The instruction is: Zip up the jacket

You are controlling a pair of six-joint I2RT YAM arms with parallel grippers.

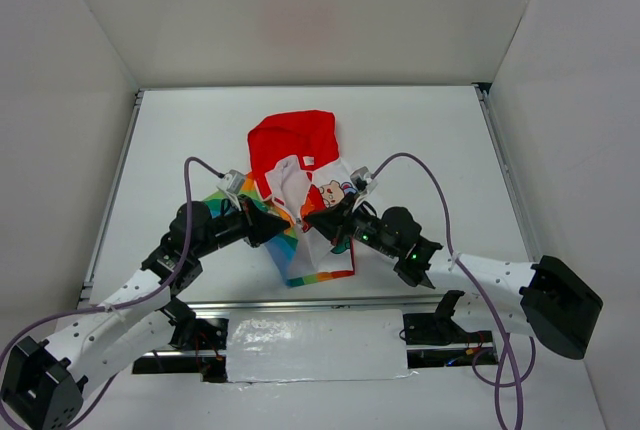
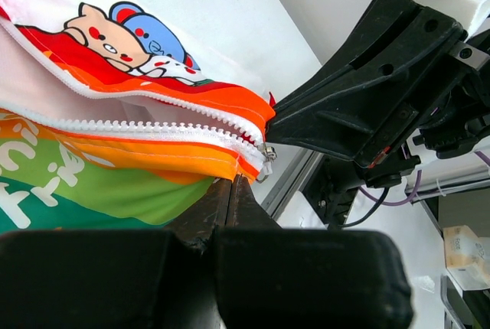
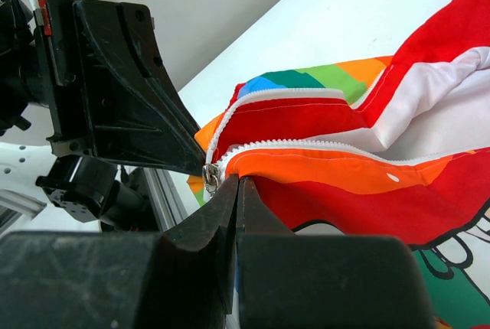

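Top view: the jacket [image 1: 318, 258] lies mid-table on the white table [image 1: 420, 140], red hood [image 1: 295, 140] toward the far side, rainbow-striped half on the left, cartoon-print half on the right, front open. Both arms reach in from the near edge and meet at the lower end of the front opening. The left gripper [image 1: 281, 224] comes in from the left and the right gripper [image 1: 312, 220] from the right, tips just beside each other on the cloth. Jaw state is too small to read here.

Left wrist view: the left gripper [image 2: 233, 187] has its jaws pressed together, tips touching the underside of the orange hem of the jacket [image 2: 115, 168]. Cannot tell if cloth is caught between them. The metal zipper slider [image 2: 266, 155] sits at the bottom end of the zipper, right above the tips. White zipper teeth [image 2: 138, 126] run left from it in two rows that spread apart, so unzipped. Cartoon animal print [image 2: 122, 38] on the upper half. The right gripper [image 2: 283, 118] comes in from the right, its tip touching the orange edge just above the slider.

Right wrist view: the right gripper [image 3: 237, 187] also has its jaws pressed together, tips against the orange hem of the jacket [image 3: 367, 184], just beside the slider [image 3: 210, 177]. Cannot tell if any cloth is pinched. The left gripper [image 3: 195, 162] comes in from the left, its tip at the slider. Teeth [image 3: 321, 145] part toward the right.
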